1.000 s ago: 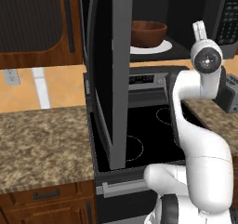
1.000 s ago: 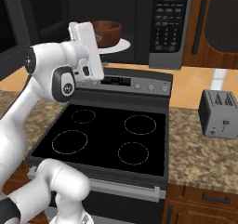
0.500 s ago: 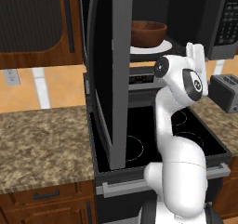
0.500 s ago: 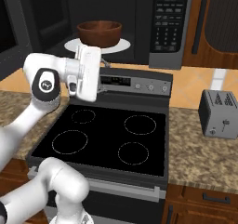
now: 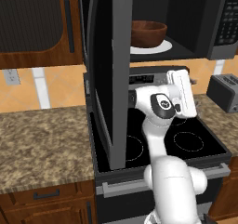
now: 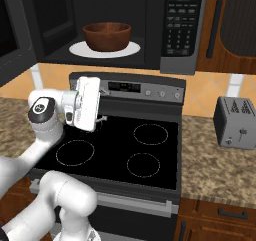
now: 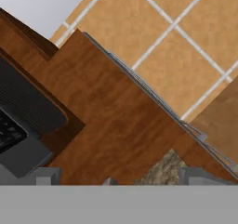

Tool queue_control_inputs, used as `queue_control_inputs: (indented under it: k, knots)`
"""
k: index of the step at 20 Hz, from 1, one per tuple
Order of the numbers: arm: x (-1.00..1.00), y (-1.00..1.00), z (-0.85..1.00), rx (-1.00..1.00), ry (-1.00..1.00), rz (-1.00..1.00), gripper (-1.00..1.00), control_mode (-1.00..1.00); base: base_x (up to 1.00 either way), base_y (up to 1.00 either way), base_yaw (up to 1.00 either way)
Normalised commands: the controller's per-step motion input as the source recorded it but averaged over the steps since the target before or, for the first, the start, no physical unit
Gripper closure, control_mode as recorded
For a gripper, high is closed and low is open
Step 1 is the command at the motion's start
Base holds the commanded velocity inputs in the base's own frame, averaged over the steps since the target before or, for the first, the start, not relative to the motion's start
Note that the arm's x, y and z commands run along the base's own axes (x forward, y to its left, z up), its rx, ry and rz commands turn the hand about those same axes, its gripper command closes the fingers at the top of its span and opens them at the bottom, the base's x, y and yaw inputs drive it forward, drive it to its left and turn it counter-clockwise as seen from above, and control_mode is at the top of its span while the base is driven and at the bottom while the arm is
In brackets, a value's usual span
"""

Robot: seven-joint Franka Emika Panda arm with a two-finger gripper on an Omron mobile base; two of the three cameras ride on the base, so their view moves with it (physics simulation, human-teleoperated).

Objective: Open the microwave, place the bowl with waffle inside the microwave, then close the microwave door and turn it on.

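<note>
The microwave (image 5: 229, 18) (image 6: 182, 30) hangs above the stove, and the microwave door (image 5: 106, 74) (image 6: 14, 30) stands swung wide to the left. Inside, the dark reddish-brown bowl (image 5: 148, 33) (image 6: 107, 35) rests on the white round plate (image 5: 160, 48) (image 6: 82, 50). Its wall hides the waffle. My gripper (image 5: 194, 93) (image 6: 103, 105) (image 7: 121, 179) hovers below the microwave, in front of the stove's control panel, well clear of the bowl. It is open, the jaws wide apart with nothing between them.
A black-topped stove (image 5: 186, 139) (image 6: 125, 150) lies under the arm. A grey toaster (image 5: 225, 92) (image 6: 235, 122) stands on the granite counter (image 6: 220, 170) at the right, and more counter (image 5: 42, 139) runs left. Wooden cabinets (image 5: 42, 23) (image 6: 232, 30) (image 7: 116, 125) flank the microwave.
The hand has come down and back from the microwave opening to the stove's back panel, empty. The bowl stays on the plate and the door stays wide.
</note>
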Motion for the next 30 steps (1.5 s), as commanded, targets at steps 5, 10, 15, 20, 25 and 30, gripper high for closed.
queue_control_inputs:
  k: [5,10,15,20,25,30]
  knots:
    - [0.02,1.0,-0.26,-0.06,-0.02,-0.13,-1.0,-1.0,0.0,0.0,0.0]
    - [0.22,0.89,-0.79,-0.01,0.02,-0.22,-1.0,-1.0,0.0,0.0,0.0]
    - [0.0,1.0,-0.19,-0.12,-0.06,-0.07,-1.0,-1.0,0.0,0.0,0.0]
    - [0.0,1.0,0.0,-0.29,-0.13,0.04,-1.0,-1.0,0.0,0.0,0.0]
    - [0.0,1.0,0.0,-0.43,0.03,0.12,-1.0,-1.0,0.0,0.0,0.0]
    - [0.0,1.0,0.0,-0.3,0.0,0.17,-1.0,-1.0,0.0,0.0,0.0]
